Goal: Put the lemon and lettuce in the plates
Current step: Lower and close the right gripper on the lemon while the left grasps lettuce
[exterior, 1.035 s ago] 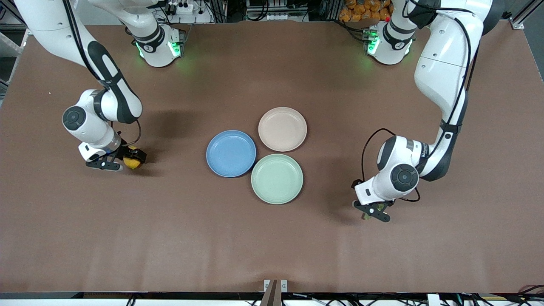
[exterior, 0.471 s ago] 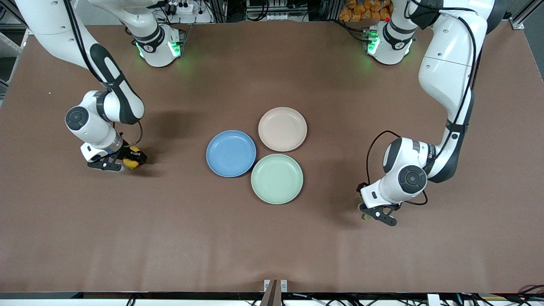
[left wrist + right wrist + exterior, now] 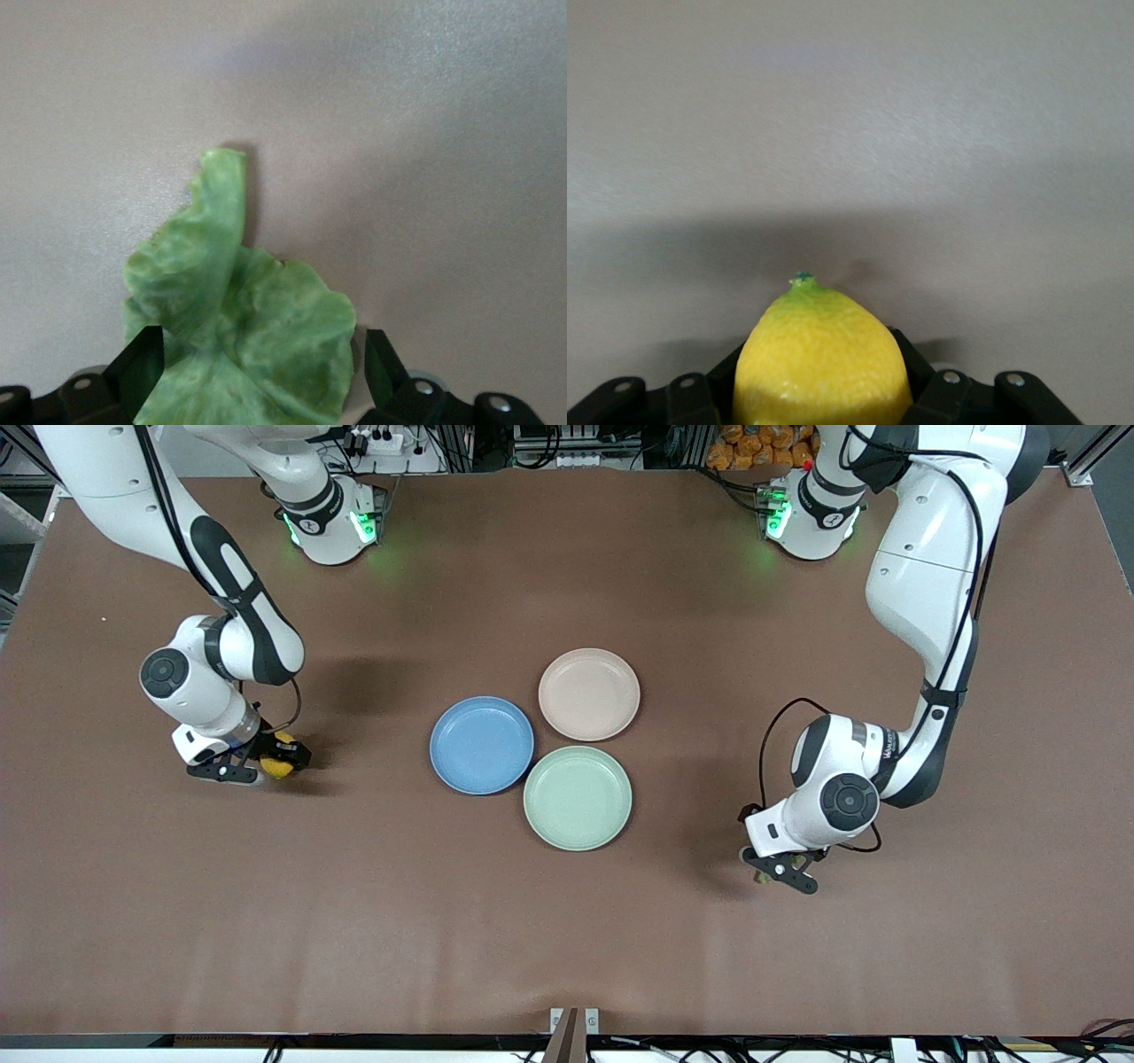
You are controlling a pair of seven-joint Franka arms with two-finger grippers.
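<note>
The right gripper [image 3: 266, 761] sits low at the right arm's end of the tabletop [image 3: 567, 921], its black fingers [image 3: 926, 403] clenched on the lemon [image 3: 278, 765]; in the right wrist view the lemon [image 3: 822, 359] fills the gap between the fingers, pressed against both of them, its green-tipped nub pointing away from the camera above bare tabletop. The left gripper [image 3: 780, 868] is low at the left arm's end of the tabletop, and the front view shows only a dull green scrap of the lettuce [image 3: 760, 878] at its fingers. The left wrist view shows much more: the wrinkled lettuce [image 3: 235, 328] lies between the two fingers [image 3: 142, 367], which are spread about as wide as the leaf, one finger touching its edge and the other just beside it, while a curled strip of the leaf stands up over the tabletop; whether they actually pinch it I cannot tell. Between the two grippers, well apart from both, the blue plate [image 3: 482, 745], the beige-pink plate [image 3: 589, 693] and the mint-green plate [image 3: 578, 797] sit clustered with rims nearly touching, the mint-green one nearest the front camera.
</note>
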